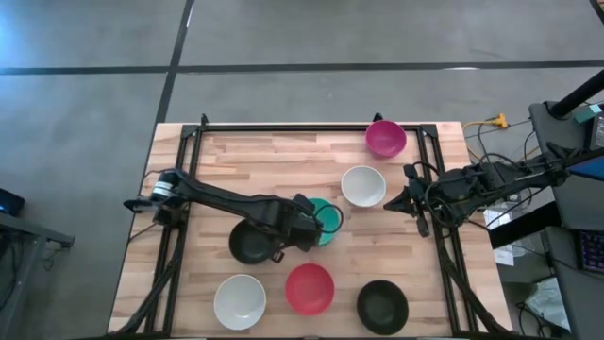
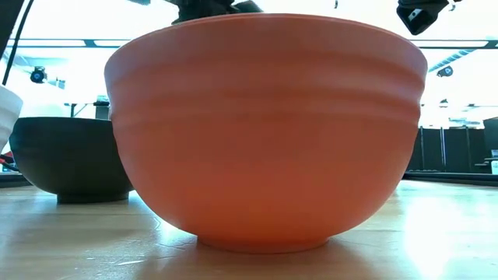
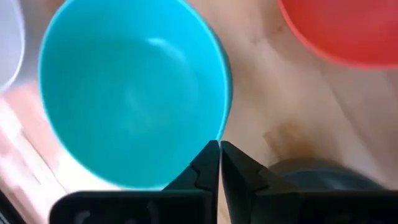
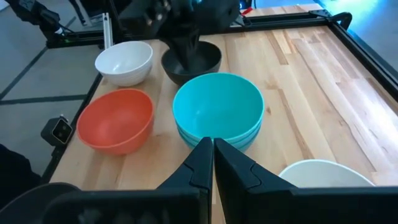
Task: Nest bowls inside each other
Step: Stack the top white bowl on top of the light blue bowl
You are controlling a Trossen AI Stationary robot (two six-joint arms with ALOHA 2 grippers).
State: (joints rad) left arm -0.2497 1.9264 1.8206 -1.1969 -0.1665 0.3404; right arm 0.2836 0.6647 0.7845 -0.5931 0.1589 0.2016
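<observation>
A teal bowl point(image 1: 327, 216) sits mid-table, and further teal-blue rims point(image 4: 219, 138) show nested under it. A black bowl point(image 1: 251, 244) stands beside it toward the left edge. My left gripper point(image 3: 219, 148) is shut. It hovers between these two, above the teal bowl's rim point(image 3: 317, 171). Along the near edge stand a white bowl point(image 1: 239, 301), a red bowl point(image 1: 310, 288) and a second black bowl point(image 1: 382, 306). Another white bowl point(image 1: 363, 185) and a magenta bowl point(image 1: 386, 138) stand toward the far right. My right gripper point(image 4: 213, 144) is shut. It waits at the right edge, pointing at the teal stack.
A black metal frame point(image 1: 283, 127) borders the wooden table top. Bare wood point(image 1: 255, 165) lies on the far left part of the table. In the low view the red bowl point(image 2: 264, 132) fills the picture, with the black bowl point(image 2: 74, 159) behind it. Cables point(image 1: 491, 123) lie off the right edge.
</observation>
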